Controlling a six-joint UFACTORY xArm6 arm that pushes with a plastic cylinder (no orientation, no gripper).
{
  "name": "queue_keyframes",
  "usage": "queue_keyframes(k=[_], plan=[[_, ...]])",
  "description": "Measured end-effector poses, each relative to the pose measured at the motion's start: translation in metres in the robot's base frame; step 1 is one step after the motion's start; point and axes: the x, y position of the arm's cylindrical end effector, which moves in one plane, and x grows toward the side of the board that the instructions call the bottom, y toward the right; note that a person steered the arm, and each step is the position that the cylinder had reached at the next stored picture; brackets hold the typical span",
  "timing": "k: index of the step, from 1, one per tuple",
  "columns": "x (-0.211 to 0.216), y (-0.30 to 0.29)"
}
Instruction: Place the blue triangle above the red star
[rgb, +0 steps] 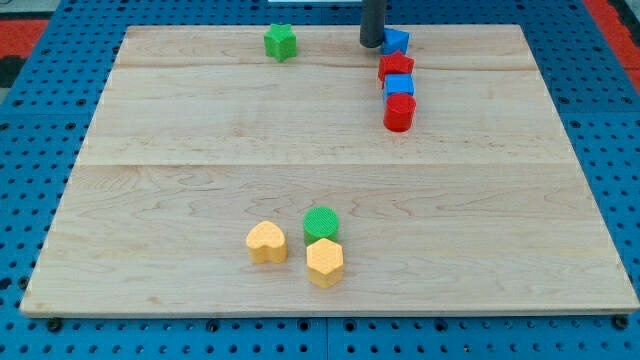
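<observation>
Placement nearly done: our tip (372, 44), a jawless rod holding nothing, touches blue triangle (397, 41) above red star (394, 67); we next withdraw.

No writing can be read anywhere — no words, numbers, labels, brand marks or signs. The wooden table (200, 130) shows only bare grain, and the blue pegboard (30, 180) around it carries nothing but rows of holes. The coloured blocks have plain faces, and the dark rod bears no marking either.
</observation>
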Motion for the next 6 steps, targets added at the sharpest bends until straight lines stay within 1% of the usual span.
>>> queue_keyframes(k=[1, 3, 4, 5, 6], plan=[[-0.006, 0.004], [0.001, 0.009], [-0.022, -0.022], [-0.020, -0.072], [0.002, -0.158]])
